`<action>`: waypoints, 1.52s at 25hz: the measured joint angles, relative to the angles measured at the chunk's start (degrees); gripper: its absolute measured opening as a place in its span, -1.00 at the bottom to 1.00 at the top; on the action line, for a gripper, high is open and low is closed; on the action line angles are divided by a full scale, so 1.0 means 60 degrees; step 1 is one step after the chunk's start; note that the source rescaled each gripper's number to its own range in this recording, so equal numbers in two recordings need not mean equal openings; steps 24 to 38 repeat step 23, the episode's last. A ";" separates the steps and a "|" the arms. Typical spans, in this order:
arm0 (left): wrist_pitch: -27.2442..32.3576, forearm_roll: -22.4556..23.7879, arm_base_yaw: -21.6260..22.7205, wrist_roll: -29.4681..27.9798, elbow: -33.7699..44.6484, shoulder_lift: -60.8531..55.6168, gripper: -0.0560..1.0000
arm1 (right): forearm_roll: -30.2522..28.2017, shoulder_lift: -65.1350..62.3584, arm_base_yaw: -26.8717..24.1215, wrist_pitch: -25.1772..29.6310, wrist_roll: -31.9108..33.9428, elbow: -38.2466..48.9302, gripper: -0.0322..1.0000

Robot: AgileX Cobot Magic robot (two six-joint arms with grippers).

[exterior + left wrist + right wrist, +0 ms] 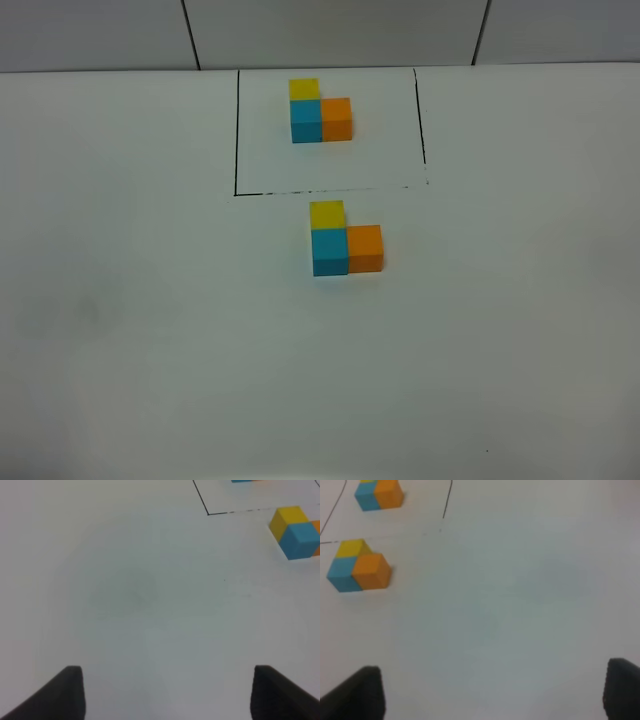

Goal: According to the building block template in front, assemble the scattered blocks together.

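Blocks (343, 240) are sitting together in an L just in front of the black outline (236, 140), and that arrangement is why I am keeping both claws back. The yellow cube (326, 214) is touching the far side of the blue cube (329, 252), and the orange cube (365, 248) is pressed against the blue one's right side, the same order I am reading off the template (320, 112) inside the outline. As far as I am able to judge, the copy is matching its model, so the build looks finished and nothing is calling for another pinch. My left claw (167, 692) is hanging spread over bare table (120, 330), well apart from the cluster, its two dark fingers (67, 690) standing wide with nothing between them; from there the yellow and blue cubes are showing off toward the outline's corner. My right claw (492, 692) is likewise spread and empty over bare table, well clear of the blocks, which lie far off to one side in its view. Staying this far out is sensible: a finger brushing the cubes could be nudging them out of line, since they are only resting against each other.
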 joint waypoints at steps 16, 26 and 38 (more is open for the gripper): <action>0.0000 0.0000 0.0000 0.0000 0.0000 0.0000 0.02 | -0.0007 0.0000 -0.0031 0.0000 0.0009 0.0000 0.54; 0.0000 0.0000 0.0000 0.0000 0.0000 0.0000 0.02 | -0.0007 0.0000 -0.0031 0.0000 0.0009 0.0000 0.53; 0.0000 0.0000 0.0000 0.0000 0.0000 0.0000 0.02 | -0.0007 0.0000 -0.0031 0.0000 0.0009 0.0000 0.53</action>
